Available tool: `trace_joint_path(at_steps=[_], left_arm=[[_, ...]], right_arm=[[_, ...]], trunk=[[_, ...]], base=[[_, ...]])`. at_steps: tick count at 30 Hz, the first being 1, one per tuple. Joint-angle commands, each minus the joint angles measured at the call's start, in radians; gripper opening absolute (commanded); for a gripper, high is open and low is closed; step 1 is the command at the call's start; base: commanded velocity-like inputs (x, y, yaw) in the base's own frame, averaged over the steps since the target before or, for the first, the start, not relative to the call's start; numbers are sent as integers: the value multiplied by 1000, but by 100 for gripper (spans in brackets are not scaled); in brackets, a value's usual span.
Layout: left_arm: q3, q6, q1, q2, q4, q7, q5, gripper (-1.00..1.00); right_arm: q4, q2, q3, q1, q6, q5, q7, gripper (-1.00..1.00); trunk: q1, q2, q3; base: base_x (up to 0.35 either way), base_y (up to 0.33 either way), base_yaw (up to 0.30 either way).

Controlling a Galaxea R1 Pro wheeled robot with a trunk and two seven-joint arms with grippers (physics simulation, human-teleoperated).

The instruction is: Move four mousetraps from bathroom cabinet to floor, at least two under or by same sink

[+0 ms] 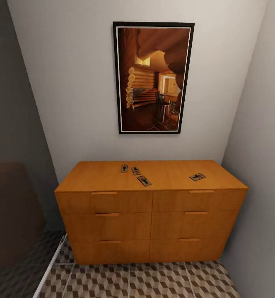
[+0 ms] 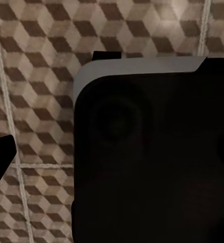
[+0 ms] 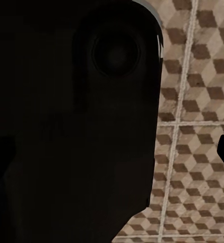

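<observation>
1. Four mousetraps lie flat on the cabinet [image 1: 154, 182] top: three clustered left of centre [image 1: 124, 168] [image 1: 135, 170] [image 1: 144, 180], one apart at right [image 1: 197, 176]. They look light, stiff and thin; pinch them across the long edges.
2. Left wrist view: cube-patterned bathroom floor [image 2: 36, 61] beneath dark robot housing; claw state cannot be told.
3. Right wrist view: same tiles [image 3: 192, 152]; claw state equally unclear.

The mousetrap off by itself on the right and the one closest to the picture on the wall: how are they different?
The lone mousetrap lies apart near the right end of the cabinet, while the back mousetrap sits near the middle with two others close by. The lone one lies turned at a slant; the back one points almost straight toward the wall. The lone one is nearer the front edge. Both are small flat brown slabs with dark parts, lying on top.
</observation>
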Motion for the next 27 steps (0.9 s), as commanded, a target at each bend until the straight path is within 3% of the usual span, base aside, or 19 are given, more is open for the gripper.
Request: trace_joint_path(at_steps=[1, 7, 13, 20, 27], left_arm=[[0, -2, 0, 0, -1, 1, 2, 100], [-1, 5, 0, -1, -27, 1, 1, 100], [-3, 16, 0, 0, -98, 2, -2, 100], [-3, 56, 0, 6, -229, 2, -3, 100], [-3, 146, 0, 8, -425, 2, -3, 100]], right_arm=[[0, 0, 1, 0, -3, 1, 0, 100], [-12, -6, 0, 0, -4, 0, 2, 100], [-93, -9, 0, 0, 13, 0, 1, 100], [-244, -10, 0, 0, 122, 3, -4, 100], [-446, -12, -2, 1, 258, 7, -7, 100]], trunk=[[0, 0, -1], [0, 0, -1], [0, 0, -1], [0, 0, -1], [0, 0, -1]], base=[[0, 0, 0], [0, 0, 0], [0, 0, 0], [0, 0, 0], [0, 0, 0]])
